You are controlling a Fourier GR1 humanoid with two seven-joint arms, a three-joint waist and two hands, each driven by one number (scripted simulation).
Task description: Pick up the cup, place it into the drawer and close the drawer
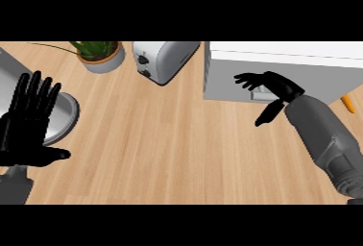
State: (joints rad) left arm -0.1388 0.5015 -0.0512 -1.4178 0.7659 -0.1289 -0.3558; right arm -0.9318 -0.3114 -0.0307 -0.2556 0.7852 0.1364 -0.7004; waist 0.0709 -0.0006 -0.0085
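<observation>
Head view is showing a pale wooden counter (177, 144) with straight plank grain. The drawer (312, 77), a smooth white box with flat faces, is sitting at the far right. The right hand (273, 86) is hanging at its front, fingers spread apart and holding nothing; contact cannot be told. The cup cannot be made out here. The left hand (28, 125) is resting open at the left edge, fingers straight, over a round shiny metal basin (65, 115). A rounded silvery toaster (162, 60) and a leafy plant in a round grey pot (102, 62) are standing along the far edge.
</observation>
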